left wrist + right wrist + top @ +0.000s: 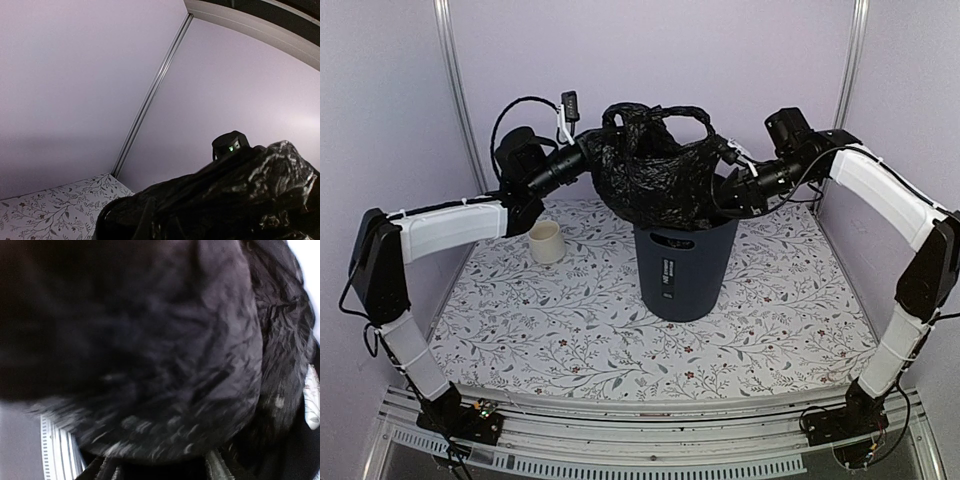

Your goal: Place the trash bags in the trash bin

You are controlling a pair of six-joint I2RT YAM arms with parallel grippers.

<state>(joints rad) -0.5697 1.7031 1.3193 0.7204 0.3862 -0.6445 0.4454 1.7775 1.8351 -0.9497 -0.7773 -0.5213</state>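
Note:
The black, wrinkled trash bag [655, 170] hangs bunched above the dark grey trash bin [685, 265], its lower end dipping into the bin's mouth. My left gripper [585, 155] is shut on the bag's left side. In the left wrist view the bag [225, 195] covers the fingers. My right gripper [725, 190] is pushed into the bag's right side just above the bin's rim. In the right wrist view the bag [150, 340] fills the frame. That gripper [160, 472] shows its fingers [216, 469] standing apart at the bottom edge, with the bag bulging ahead of them.
A small cream cup [547, 241] stands on the flowered tablecloth [570, 330] left of the bin. Lilac walls close in the back and both sides. The right arm's black joint housing peeks over the bag in the left wrist view.

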